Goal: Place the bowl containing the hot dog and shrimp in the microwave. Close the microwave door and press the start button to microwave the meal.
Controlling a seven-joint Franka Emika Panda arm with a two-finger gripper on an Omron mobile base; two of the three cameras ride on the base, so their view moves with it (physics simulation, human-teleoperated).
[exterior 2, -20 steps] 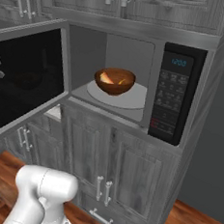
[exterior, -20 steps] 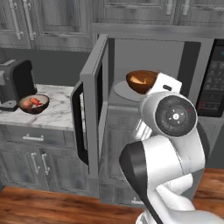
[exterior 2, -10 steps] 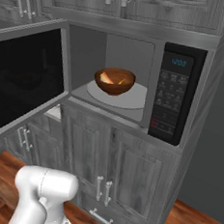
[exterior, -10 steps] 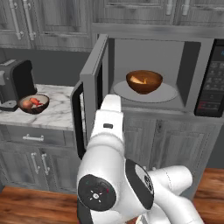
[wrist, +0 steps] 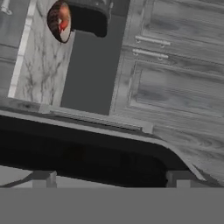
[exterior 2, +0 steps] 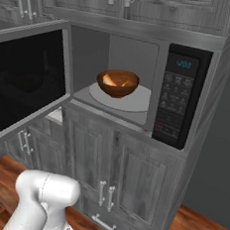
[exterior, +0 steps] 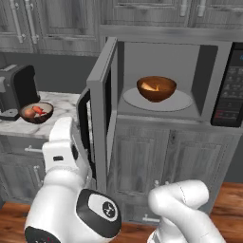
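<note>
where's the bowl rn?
The bowl sits inside the open microwave, centred on its round white plate, left of the keypad panel.

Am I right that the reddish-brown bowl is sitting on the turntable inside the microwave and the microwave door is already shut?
Not quite. The bowl does sit on the turntable inside the microwave, but the microwave door is wide open, not shut. The right base view shows it swung out to the left with the cavity exposed.
</note>
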